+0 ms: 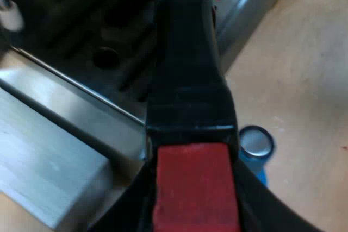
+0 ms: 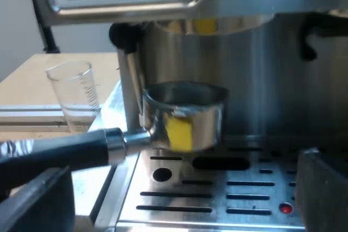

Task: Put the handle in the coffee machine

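Left gripper [image 1: 196, 205]: fingers clamped on either side of the red end of the handle [image 1: 187, 80]. Taking the gripper's reach as 12 o'clock, the handle runs straight out at 12, over the drip tray [image 1: 76, 36] of the espresso machine [image 2: 261, 80]. A blue tamper [image 1: 255, 144], metal face showing, sits on the table [image 1: 304, 80] at about 2 o'clock from the grip. It is clear of the tray's edge, with open table beyond it.

Holder [image 2: 185, 115]: held level in the air at the machine's front, not locked in. There is a gap between its rim and the brew head [image 2: 217, 23], and its bottom is clear of the tray's slots. The steam wand [image 2: 130, 85] is well back from the basket wall, so there is plenty of room on that side. Basket contents are hidden behind the rim.

Right gripper [image 2: 182, 188]: fingers wide apart with nothing between them, low over the tray near the handle.

Measuring glass [image 2: 73, 96]: upright beside the machine, near the wand. Contents: cannot tell.
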### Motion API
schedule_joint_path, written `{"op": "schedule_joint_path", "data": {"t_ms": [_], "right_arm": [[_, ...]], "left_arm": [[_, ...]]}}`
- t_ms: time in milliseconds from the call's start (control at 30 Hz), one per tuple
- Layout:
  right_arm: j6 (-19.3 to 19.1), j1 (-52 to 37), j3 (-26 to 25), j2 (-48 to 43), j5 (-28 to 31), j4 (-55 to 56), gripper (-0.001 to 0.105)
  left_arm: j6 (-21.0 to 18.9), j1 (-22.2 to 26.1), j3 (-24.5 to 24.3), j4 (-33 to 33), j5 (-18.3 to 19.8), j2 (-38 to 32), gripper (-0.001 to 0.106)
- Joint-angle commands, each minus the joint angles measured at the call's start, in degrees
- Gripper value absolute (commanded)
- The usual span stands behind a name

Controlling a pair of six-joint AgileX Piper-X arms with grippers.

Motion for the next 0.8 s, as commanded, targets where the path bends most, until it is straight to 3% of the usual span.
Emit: {"op": "schedule_joint_path", "data": {"t_ms": [33,267,533,667,800], "right_arm": [[-0.7,-0.9,-0.1,-0.1,1.8,-0.3,0.082],[-0.7,-2.3,-0.1,-0.1,1.8,-0.3,0.082],[-0.7,-2.3,-0.1,-0.1,1.8,-0.3,0.082],[-0.7,-2.3,-0.1,-0.1,1.8,-0.3,0.082],[-0.7,-2.3,-0.1,-0.1,1.8,-0.3,0.082]], "left_arm": [[2.2,-0.1,-2.1,-1.0,4.2,1.2,0.000],[6.7,-2.3,-3.6,-1.6,6.0,3.7,0.000],[3.6,-2.7,-3.6,-9.0,8.7,6.6,0.000],[3.6,-2.7,-3.6,-10.6,12.3,7.5,0.000],[3.6,-2.7,-3.6,-11.5,12.9,7.6,0.000]]}}
